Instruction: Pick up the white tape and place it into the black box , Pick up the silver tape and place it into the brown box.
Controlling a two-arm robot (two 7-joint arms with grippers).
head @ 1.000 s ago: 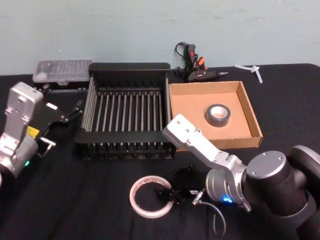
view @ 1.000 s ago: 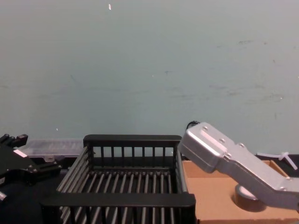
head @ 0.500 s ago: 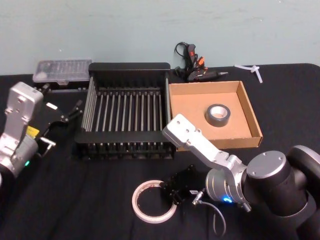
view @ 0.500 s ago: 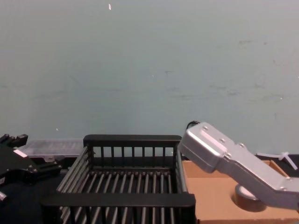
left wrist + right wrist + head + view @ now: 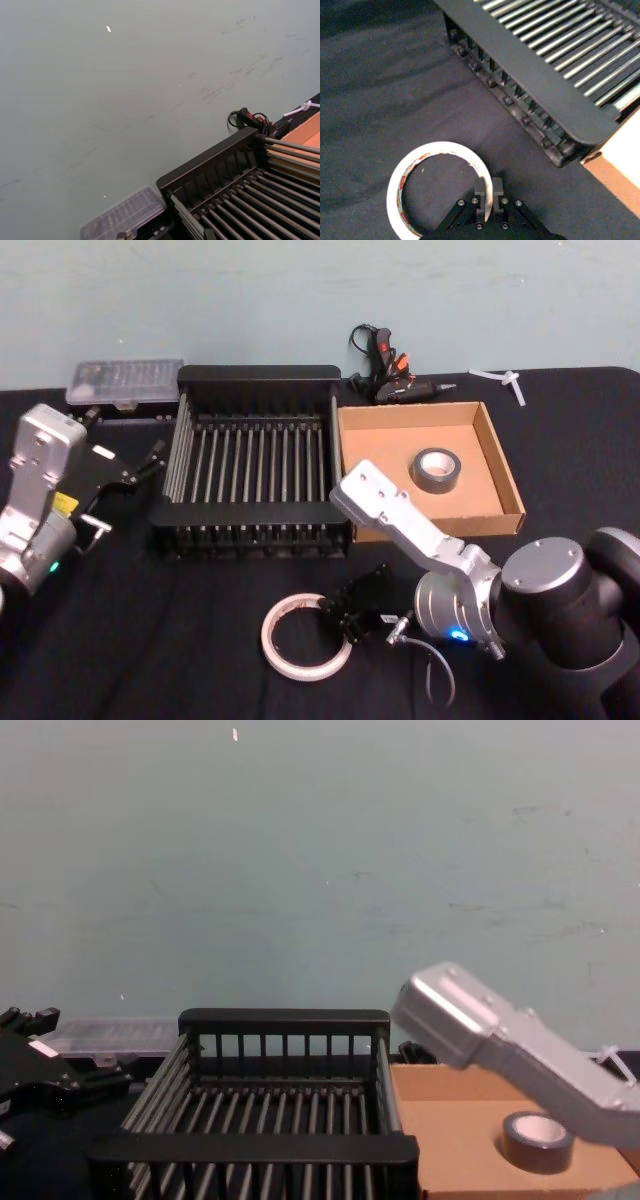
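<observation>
The white tape (image 5: 437, 187) is lying flat on the black table (image 5: 150, 640), its near rim pinched between the pressed-together fingers of the right claw (image 5: 488, 195), just short of the black box (image 5: 250, 465) beyond. The silver tape (image 5: 436, 470) is already sitting in the brown box (image 5: 420, 440), so one placement looks done and one is remaining. Two tapes and two boxes are showing. The left claw (image 5: 145, 462) is parked beside the black box; its fingers are open.
</observation>
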